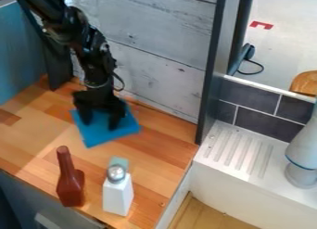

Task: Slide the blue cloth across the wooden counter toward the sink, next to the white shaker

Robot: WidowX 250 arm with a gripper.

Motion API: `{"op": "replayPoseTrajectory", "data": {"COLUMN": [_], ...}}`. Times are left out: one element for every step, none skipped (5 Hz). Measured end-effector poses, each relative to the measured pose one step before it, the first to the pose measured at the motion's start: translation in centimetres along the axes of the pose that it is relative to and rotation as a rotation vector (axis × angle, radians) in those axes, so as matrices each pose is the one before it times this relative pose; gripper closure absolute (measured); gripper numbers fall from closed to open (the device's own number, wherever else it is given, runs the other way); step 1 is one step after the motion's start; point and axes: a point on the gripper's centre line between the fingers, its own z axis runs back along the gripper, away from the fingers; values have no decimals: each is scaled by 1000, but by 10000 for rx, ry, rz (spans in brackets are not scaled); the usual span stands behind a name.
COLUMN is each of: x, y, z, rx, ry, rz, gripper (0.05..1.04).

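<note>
Hangs left of the frame's centre with claw (100, 124) wide, 2 tips spread directly over the blue cloth (103, 136), either touching or just above it, flat on the counter (160, 151).

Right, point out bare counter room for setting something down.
The wooden counter is bare between the blue cloth and the dark post, and left of the brown bottle. Crowded: the blue cloth, with the gripper over it, and the front, where the brown bottle and white bottle stand close.
</note>
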Motion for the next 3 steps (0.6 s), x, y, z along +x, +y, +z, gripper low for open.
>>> {"op": "replayPoseTrajectory", "data": {"x": [-992,-495,-504], "y": [-2082,-1941,-1791], "z": [203,161,-6], "rx": [-424,-491,-299], "ry": [86,141,76], "rz": [-434,-378,-401], "gripper": [81,81,81]}}
